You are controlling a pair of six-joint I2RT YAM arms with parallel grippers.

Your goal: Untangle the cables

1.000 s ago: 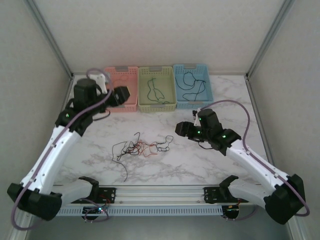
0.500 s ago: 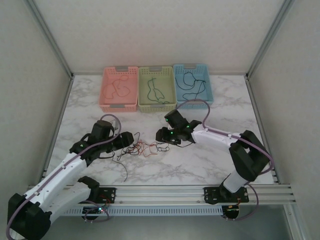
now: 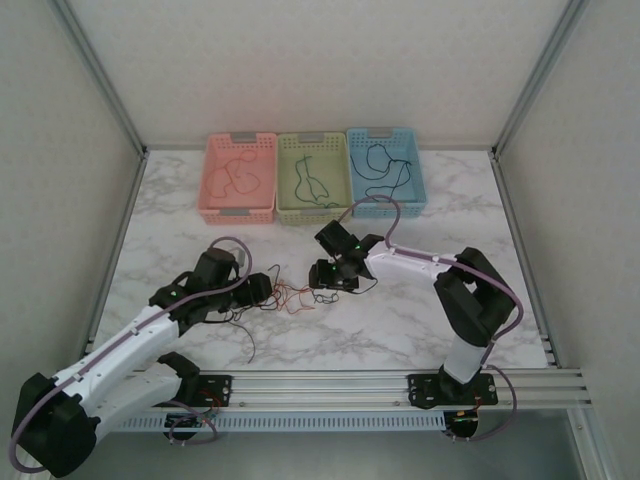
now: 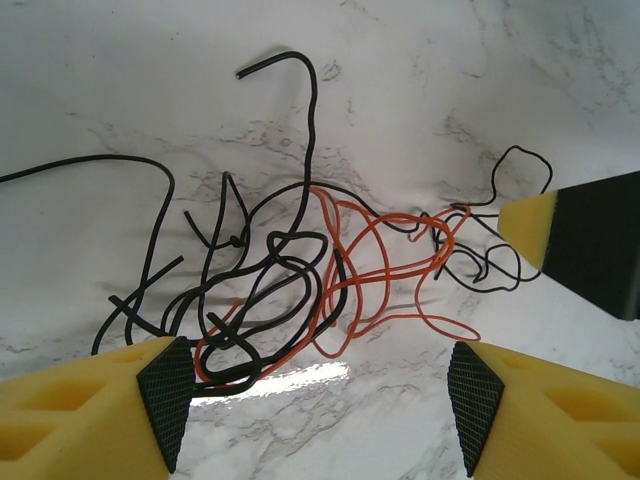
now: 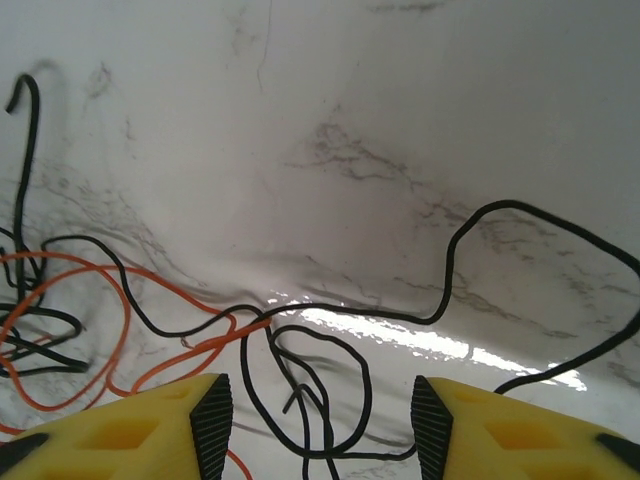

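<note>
The left hand (image 4: 320, 395) stood with its fingers apart, low over one end of the cables (image 4: 290, 280). The right hand (image 5: 315, 425) was likewise spread over the other end. The cables lay knotted mid-desk (image 3: 400, 330): thin black strands looped through a red-orange strand, black ends straying outward.

Arms (image 3: 120, 350): white shells, black joints.
Lilac cables (image 3: 381, 203): thick, one looped along each arm.
Pincer fingers (image 4: 70, 420): yellow wedges with black ribbed pads (image 4: 472, 390).
</note>
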